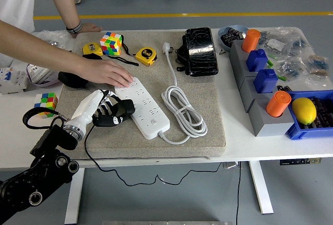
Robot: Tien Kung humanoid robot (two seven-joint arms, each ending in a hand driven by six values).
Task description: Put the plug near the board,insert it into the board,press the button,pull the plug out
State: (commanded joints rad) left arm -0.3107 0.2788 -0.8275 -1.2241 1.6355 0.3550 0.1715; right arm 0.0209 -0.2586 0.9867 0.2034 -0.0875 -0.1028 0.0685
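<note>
- While the left hand (106, 111) holds the black plug (118, 111) at the left edge of the white power strip (143, 106), its fingers are curled around the plug body, and from above I cannot tell whether the prongs are already seated in a socket.
- The plug's black cable (104, 162) trails off the near edge of the grey mat (208, 105) and hangs below the table (260, 147); it should be left slack so that it does not drag the plug sideways.
- The step in hand looks like bringing the plug to the strip and inserting it, so the prongs should be squared to one socket before pushing straight in, not at a slant.
- Just beyond, a person's hand (106, 71) lies flat on the far left corner of the strip, fingers together, apparently steadying it; the push should be gentle enough that the strip stays put.
- The strip's own white cord (182, 111) lies coiled to its right, clear of the work.
- The right hand is out of view.
</note>
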